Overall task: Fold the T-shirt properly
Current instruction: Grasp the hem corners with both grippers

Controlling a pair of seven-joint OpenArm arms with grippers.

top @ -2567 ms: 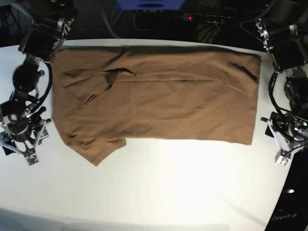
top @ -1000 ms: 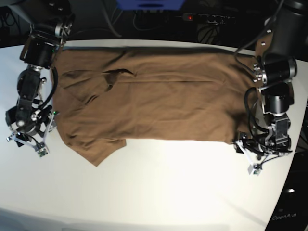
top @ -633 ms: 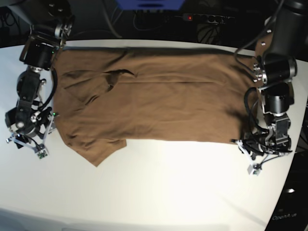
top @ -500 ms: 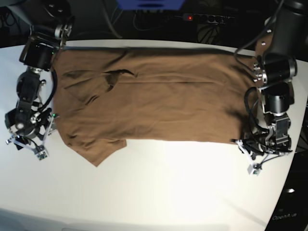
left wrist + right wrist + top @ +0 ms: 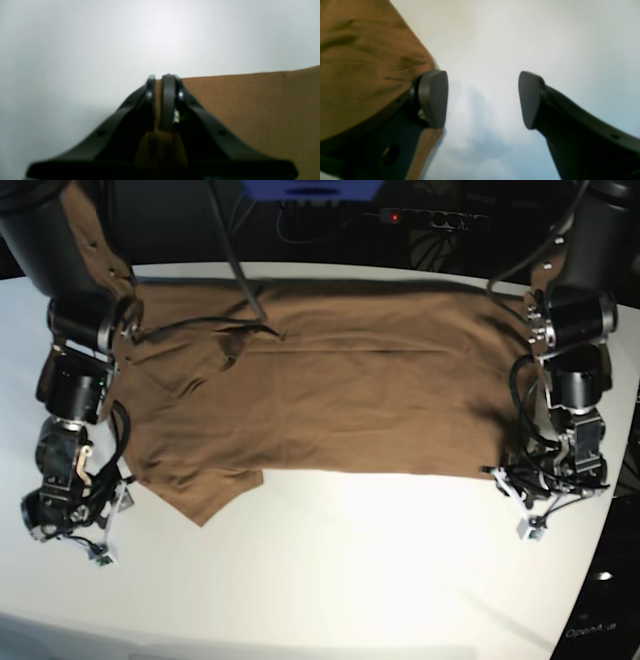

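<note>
Corner-grab step. Left gripper jaws clamped on shirt hem corner; right gripper jaws wide, empty, beside shirt edge. Next: right must close on cloth.

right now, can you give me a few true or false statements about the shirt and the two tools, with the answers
1. The left tool is shut on the edge of the T-shirt. True.
2. The right tool is clamped on a sleeve. False: its fingers stand wide apart over bare table, with the cloth beside one finger only.
3. The T-shirt lies spread flat across the white table. True.
4. The T-shirt is white with a printed logo. False: it is plain tan-brown with no print in view.
5. In the base view, both tools sit at the shirt's far edge. False: both are at its near corners, the left tool on that view's right.
</note>
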